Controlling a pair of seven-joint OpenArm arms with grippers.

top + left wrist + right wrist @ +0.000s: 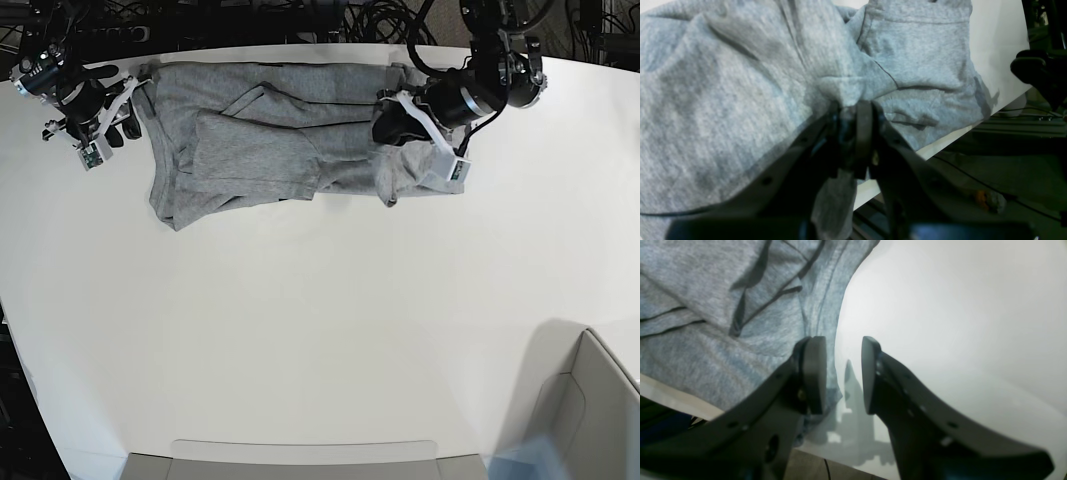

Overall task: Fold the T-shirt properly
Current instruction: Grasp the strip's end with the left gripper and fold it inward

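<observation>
The left wrist view looks down at a slant from close above crumpled grey cloth (pixel 740 116), with the gripper's fingers reaching up from the lower edge and the floor beyond the table edge at lower right. The right wrist view is also close, facing down over the cloth's edge and the white table (pixel 957 340), fingers again entering from below. The base view stands farther back and higher, looking down across the whole cloth, both arms at the top of the picture. All three views share the cloth and tabletop.
</observation>
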